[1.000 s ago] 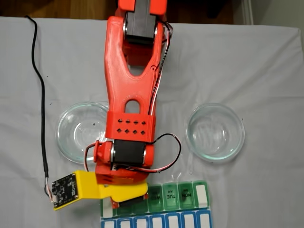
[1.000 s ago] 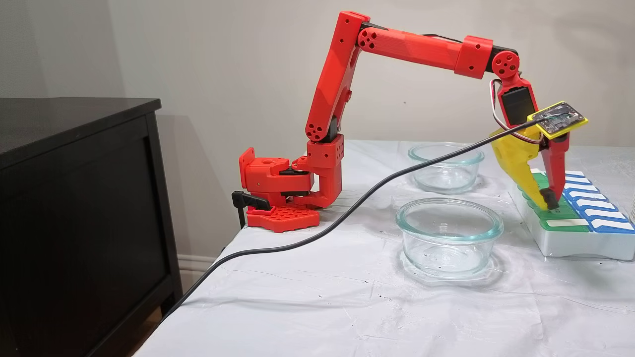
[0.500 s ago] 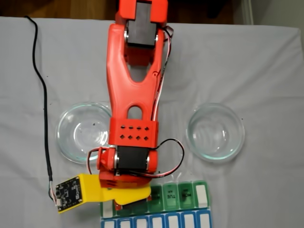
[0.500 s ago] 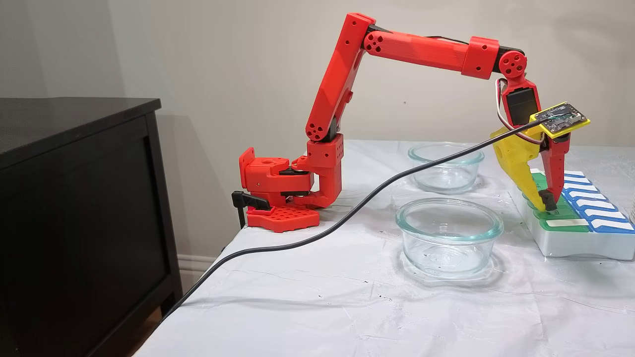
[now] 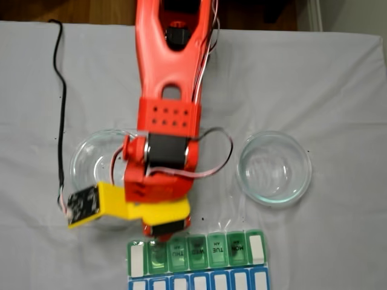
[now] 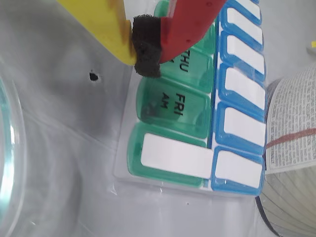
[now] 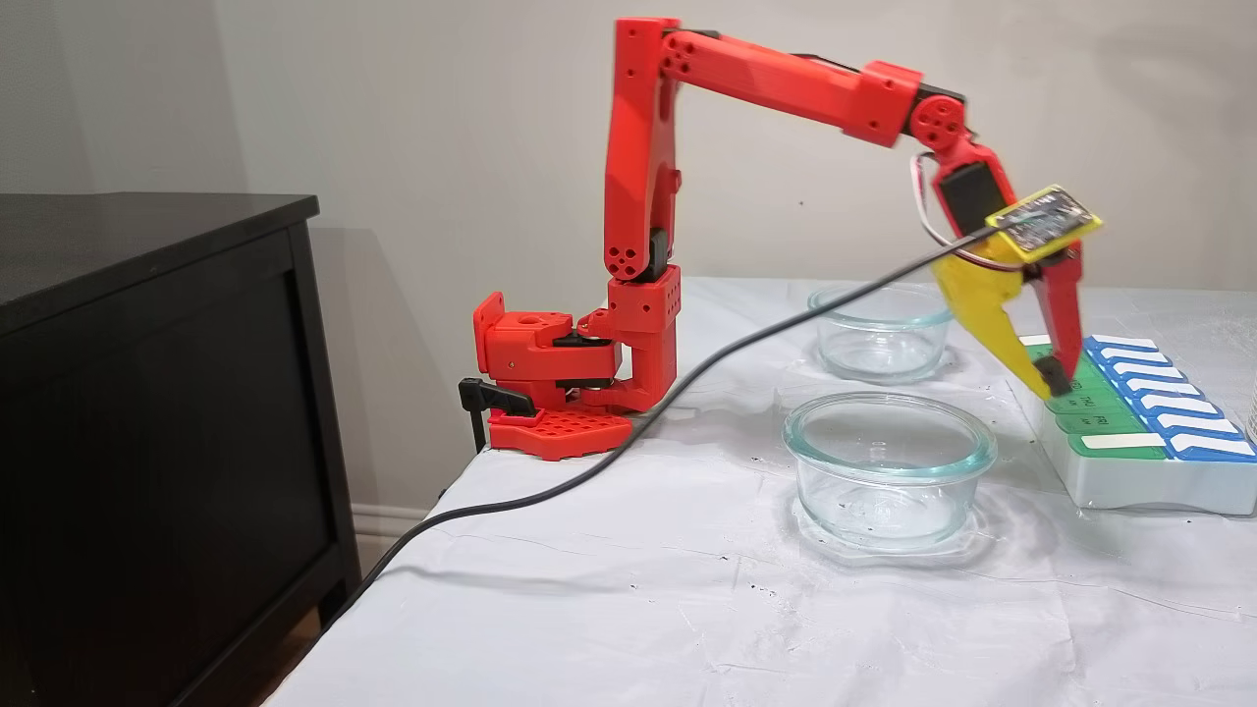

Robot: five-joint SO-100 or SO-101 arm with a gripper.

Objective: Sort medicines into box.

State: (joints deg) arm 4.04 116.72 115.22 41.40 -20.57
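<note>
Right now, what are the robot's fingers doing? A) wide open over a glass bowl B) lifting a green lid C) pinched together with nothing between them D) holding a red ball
C: in the wrist view the yellow and red fingers meet at their black pads, above the box, with nothing held.

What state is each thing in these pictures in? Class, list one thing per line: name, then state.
gripper: shut, black pads pressed together, raised just above the box's edge.
box: flat on the table, every green and blue lid shut.
left glass dish, in the fixed view from above: upright, no pills seen inside.
right glass dish: upright, empty.
black cable: slack, trailing off the table edge.
</note>
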